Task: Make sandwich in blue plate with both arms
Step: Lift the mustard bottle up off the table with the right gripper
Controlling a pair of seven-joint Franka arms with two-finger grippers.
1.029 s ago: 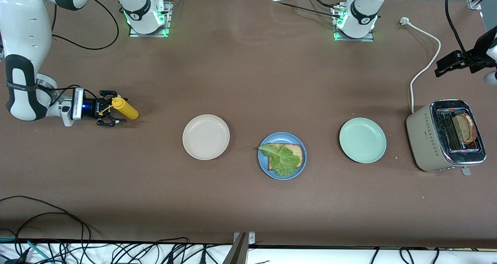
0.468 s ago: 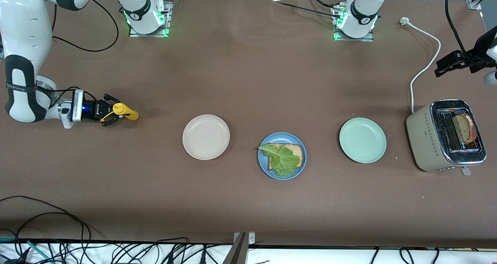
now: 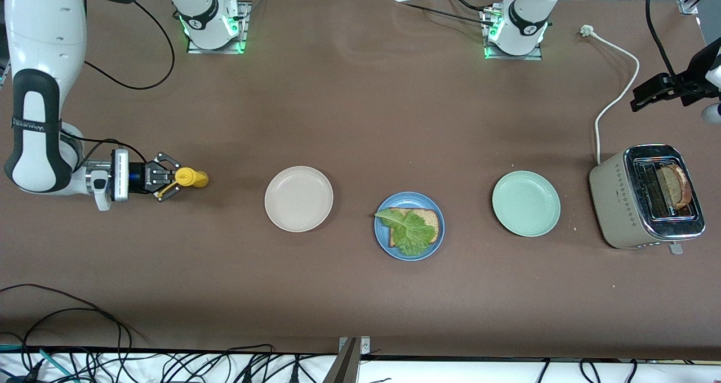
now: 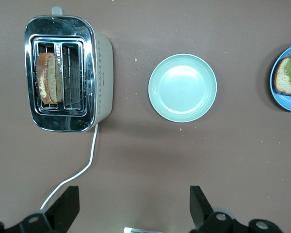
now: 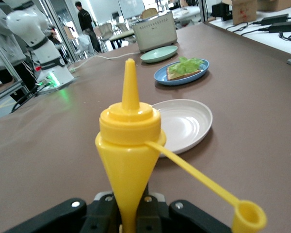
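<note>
The blue plate point(image 3: 383, 242) sits mid-table and holds one slice of brown bread point(image 3: 428, 219) with a green lettuce leaf point(image 3: 408, 232) on top. Both also show in the right wrist view, the blue plate point(image 5: 160, 76) and the lettuce point(image 5: 186, 64). A second slice point(image 3: 676, 185) stands in the toaster point(image 3: 617, 203). My right gripper point(image 3: 169, 181) is low over the right arm's end of the table, shut on a yellow squeeze bottle point(image 3: 194, 178). The bottle's nozzle point(image 5: 130, 82) points up. My left gripper point(image 4: 131, 208) hangs open and empty, high over the table near the toaster point(image 4: 104, 73).
A cream-white plate point(image 3: 298, 198) lies between the bottle and the blue plate. A mint-green plate point(image 3: 526, 203) lies between the blue plate and the toaster. The toaster's white cord point(image 3: 617, 84) runs toward the robots' bases. Cables lie along the table's front edge.
My right gripper has shut on the yellow bottle, which lay between its open fingers. It has shifted with the bottle a little toward the front camera and the cream plate. The left arm has not moved.
</note>
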